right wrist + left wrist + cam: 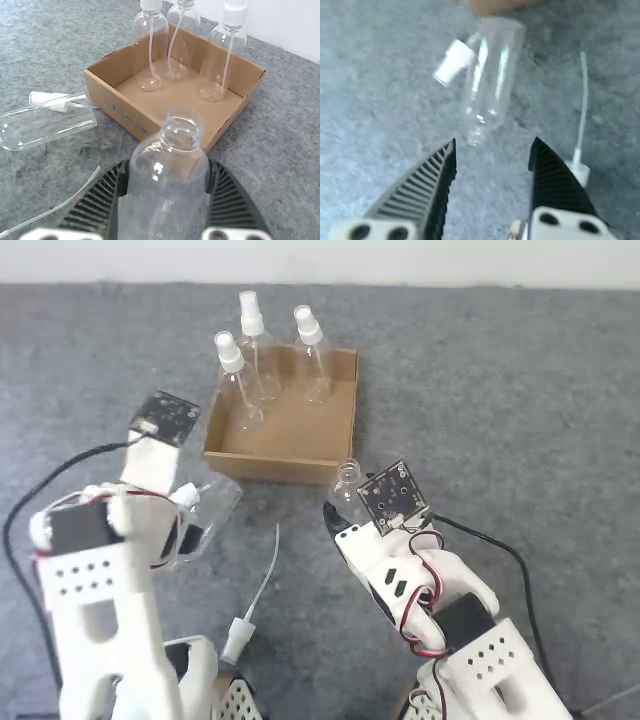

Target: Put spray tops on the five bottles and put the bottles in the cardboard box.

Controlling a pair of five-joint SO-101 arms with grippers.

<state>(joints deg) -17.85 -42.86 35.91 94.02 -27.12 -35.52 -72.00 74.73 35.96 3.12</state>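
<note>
Three clear bottles with white spray tops [250,312] [150,47] stand upright in the cardboard box [335,445] [117,107]. My right gripper [167,172] [340,508] is shut on an open-necked bottle [172,150] [347,478], held upright just in front of the box. Another clear bottle [490,75] [212,505] [47,125] lies on the carpet, with a white spray top [452,62] [47,98] against its side. My left gripper [493,144] hangs open over that bottle's neck end. A loose spray top [238,632] [577,167] with a long tube [268,565] lies nearby.
Grey carpet [500,390] covers the table, with free room to the right of the box and behind it. Black cables [490,540] trail from both arms. A pale wall edge runs along the far side.
</note>
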